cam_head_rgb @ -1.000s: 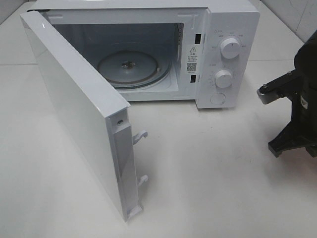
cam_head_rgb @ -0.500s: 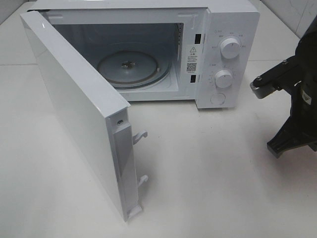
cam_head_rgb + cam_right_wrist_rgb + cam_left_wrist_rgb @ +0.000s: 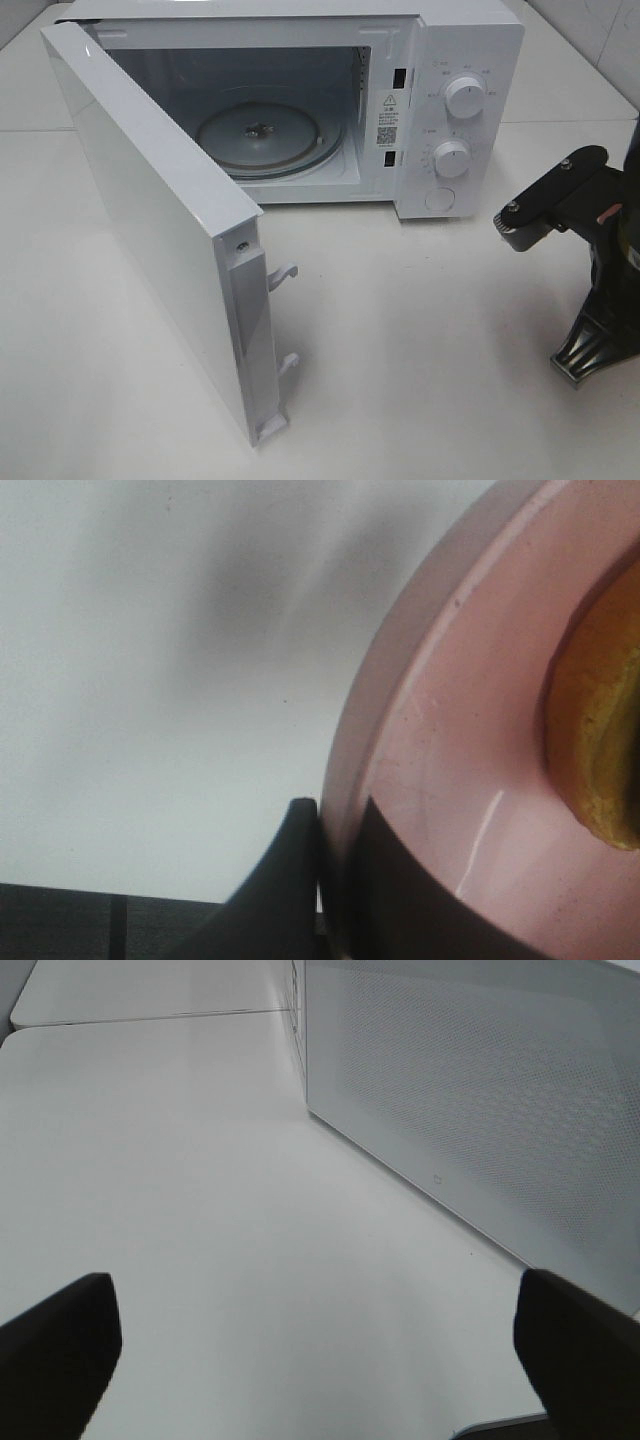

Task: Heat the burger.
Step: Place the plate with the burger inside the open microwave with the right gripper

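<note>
The burger (image 3: 600, 730) shows only in the right wrist view, as a rounded yellow-brown sliver at the edge of the picture, sitting on the pink plate (image 3: 470, 760). The right gripper (image 3: 335, 815) is closed on that plate's rim. One dark finger (image 3: 290, 880) presses the outside of the rim and the other lies on the inner face, with the rim pinched between them. The plate sits over the white table (image 3: 430, 340), but whether it rests on the surface or is lifted off it cannot be told. In the exterior high view the right arm (image 3: 600, 260) stands at the far right edge, well to the right of the microwave (image 3: 470, 40). Only part of it is in the picture, with a black bracket jutting toward the microwave's control side and a flared black part lower down. The microwave's door (image 3: 150, 220) is swung wide open toward the front, and the glass turntable (image 3: 265, 135) lies bare inside. The left gripper (image 3: 320, 1360) is spread fully apart and holds nothing. Its two dark fingers (image 3: 55, 1350) sit low over the table, pointing toward the outer, perforated face of the door.
</note>
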